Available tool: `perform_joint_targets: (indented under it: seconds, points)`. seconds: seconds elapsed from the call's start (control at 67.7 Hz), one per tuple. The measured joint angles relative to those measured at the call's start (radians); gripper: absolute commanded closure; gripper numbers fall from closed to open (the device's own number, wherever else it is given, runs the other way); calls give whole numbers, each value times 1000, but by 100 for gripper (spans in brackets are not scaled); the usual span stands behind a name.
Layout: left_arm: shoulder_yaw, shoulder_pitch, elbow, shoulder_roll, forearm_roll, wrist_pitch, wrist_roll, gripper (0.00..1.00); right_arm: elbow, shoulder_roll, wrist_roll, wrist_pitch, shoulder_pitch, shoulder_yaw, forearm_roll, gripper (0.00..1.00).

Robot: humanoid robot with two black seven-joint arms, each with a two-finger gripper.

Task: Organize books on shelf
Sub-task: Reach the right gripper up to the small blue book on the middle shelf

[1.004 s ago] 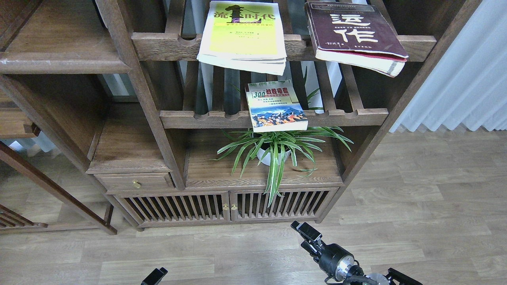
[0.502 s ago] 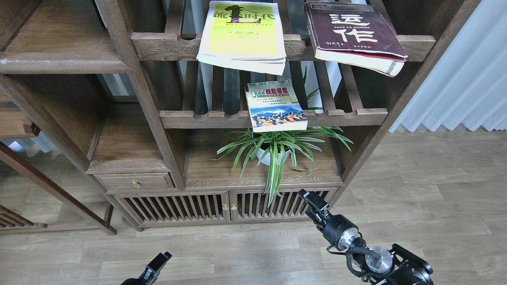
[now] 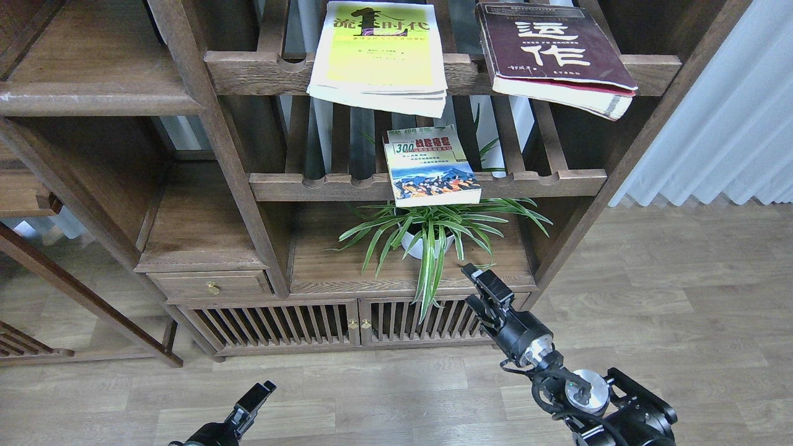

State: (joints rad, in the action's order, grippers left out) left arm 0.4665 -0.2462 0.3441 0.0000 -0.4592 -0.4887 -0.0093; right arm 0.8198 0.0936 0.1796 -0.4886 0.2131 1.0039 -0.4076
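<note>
Three books lie on slatted racks. The yellow-green book (image 3: 379,56) and the maroon book (image 3: 551,52) rest on the top rack, both overhanging its front rail. The small "300" book (image 3: 432,167) sits on the rack below, also sticking out over the rail. The solid plank shelf (image 3: 93,99) with a scuffed front edge is at the upper left and holds nothing. My right gripper (image 3: 480,282) is raised in front of the low cabinet, beneath the "300" book, its fingers open and empty. My left gripper (image 3: 263,391) is low over the floor and empty.
A spider plant in a white pot (image 3: 426,243) stands on the cabinet top under the "300" book, its leaves hanging close to my right gripper. Slatted cabinet doors (image 3: 347,322) and a small drawer (image 3: 214,286) are below. A pale curtain (image 3: 731,124) hangs at the right.
My right arm has risen from floor level up to the cabinet top's front edge. The left gripper has come a little further into view. The books have not moved.
</note>
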Motion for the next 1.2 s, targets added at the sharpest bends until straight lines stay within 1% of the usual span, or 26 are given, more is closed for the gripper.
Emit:
perform_joint_targets:
  seconds: [0.118,0.502,0.916,1.196]
  points:
    - [0,1,-3,0,0,0,0,1,14,4,1,0,-1,-9,8,4]
    - [0,15,-8,0,1,0,0,1,11,-9,2,0,49,-16,64,3]
    - [0,29,-5,0,-1,0,-1,1,-17,-38,0,1,134,-4,69,3]
    - [0,30,-2,0,-1,0,-1,1,-60,-74,0,57,168,-8,69,3]
